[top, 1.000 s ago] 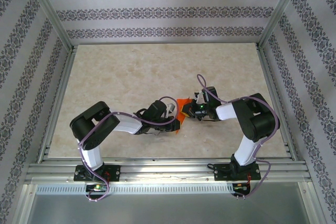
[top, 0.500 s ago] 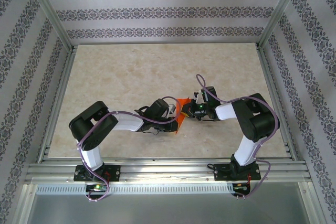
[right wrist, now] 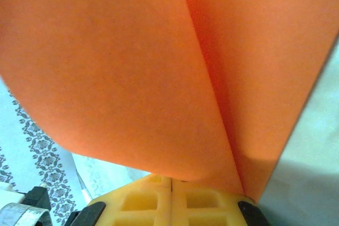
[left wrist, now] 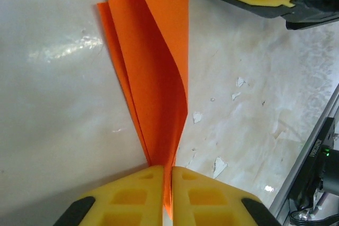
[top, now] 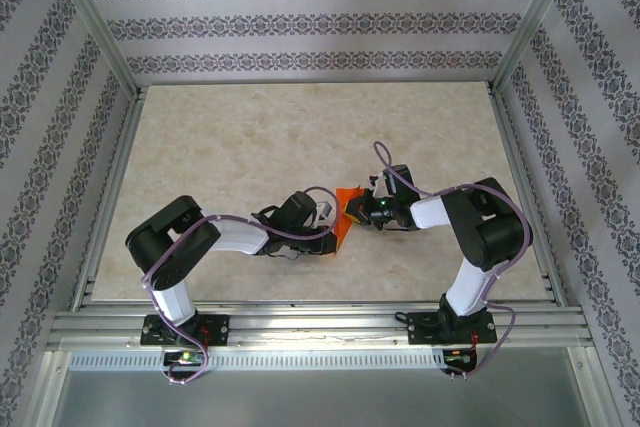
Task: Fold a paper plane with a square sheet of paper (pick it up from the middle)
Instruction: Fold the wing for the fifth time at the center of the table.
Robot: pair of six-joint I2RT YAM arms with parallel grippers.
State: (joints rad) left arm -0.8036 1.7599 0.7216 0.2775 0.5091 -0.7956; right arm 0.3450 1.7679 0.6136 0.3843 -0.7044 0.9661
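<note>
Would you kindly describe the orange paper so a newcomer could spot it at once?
On the beige table, look midway between the two arms. The folded orange paper is pinched there by the right gripper, the only orange thing.

- Beige marbled flat tabletop [top: 250, 147], glossy finish.
- Pale grey wall panels with dark floral bands [top: 320, 7], on three sides.
- Silver aluminium frame rails [top: 320, 332], near edge.
- Small white flecks [left wrist: 219, 165] on the tabletop, possibly chipped coating.
</note>
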